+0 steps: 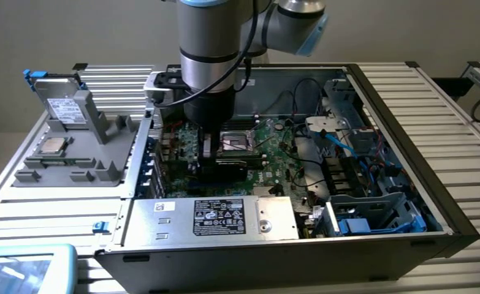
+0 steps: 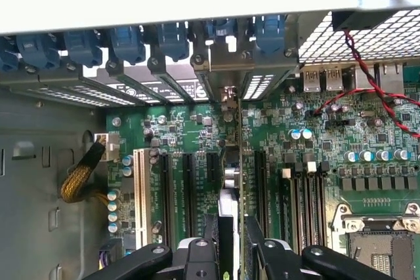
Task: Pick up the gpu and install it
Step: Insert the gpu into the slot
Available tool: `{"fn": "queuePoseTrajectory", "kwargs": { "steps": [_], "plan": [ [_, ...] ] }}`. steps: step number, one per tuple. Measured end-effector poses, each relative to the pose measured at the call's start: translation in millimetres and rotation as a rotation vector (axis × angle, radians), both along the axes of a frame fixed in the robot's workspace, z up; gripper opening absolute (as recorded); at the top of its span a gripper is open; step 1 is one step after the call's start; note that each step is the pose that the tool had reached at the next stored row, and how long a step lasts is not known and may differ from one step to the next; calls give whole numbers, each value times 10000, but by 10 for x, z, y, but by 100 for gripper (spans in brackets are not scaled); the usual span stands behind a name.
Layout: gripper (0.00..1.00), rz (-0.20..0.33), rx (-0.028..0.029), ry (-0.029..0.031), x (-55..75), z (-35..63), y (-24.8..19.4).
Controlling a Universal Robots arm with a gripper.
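My gripper (image 2: 233, 254) is closed on the gpu (image 2: 230, 191), holding the card edge-on between the two black fingers (image 2: 259, 244), directly above the expansion slots of the motherboard (image 2: 315, 155). In the wrist view the card stands upright and thin, running from the fingers toward the rear wall of the case, with its far end meeting the row of slot brackets; I cannot tell whether its lower edge is seated in a slot or just above it. Black expansion slots lie on either side of the card, and a white slot (image 2: 139, 195) sits further out next to a yellow braided cable (image 2: 79, 178). Beyond the card, blue retention clips (image 2: 174, 39) line the rear bracket row. In the exterior view my arm (image 1: 211, 55) reaches down into the open computer case (image 1: 387, 184), with the gripper (image 1: 213, 153) low over the motherboard, beside the empty processor socket (image 1: 241, 142). The power supply (image 1: 215, 217) occupies the near edge of the case. Outside the case, on the exterior view's left, a grey fixture (image 1: 76, 141) on the desk (image 1: 436, 92) carries a square silver processor chip (image 1: 53, 145).
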State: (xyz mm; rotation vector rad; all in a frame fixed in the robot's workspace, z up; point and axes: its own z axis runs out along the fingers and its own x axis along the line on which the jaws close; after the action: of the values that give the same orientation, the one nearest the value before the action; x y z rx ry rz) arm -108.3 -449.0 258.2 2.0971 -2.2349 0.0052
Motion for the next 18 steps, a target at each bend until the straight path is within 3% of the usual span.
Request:
{"fn": "queuePoseTrajectory", "kwargs": {
  "steps": [8, 10, 11, 18],
  "plan": [
    [27, -4, -8, 39, 48, 29, 0],
    [27, -4, -15, 127, 86, 23, -1],
    [27, -3, -13, 137, 87, 22, -1],
    [27, -2, 1, 129, 47, 23, 1]
  ]
}}
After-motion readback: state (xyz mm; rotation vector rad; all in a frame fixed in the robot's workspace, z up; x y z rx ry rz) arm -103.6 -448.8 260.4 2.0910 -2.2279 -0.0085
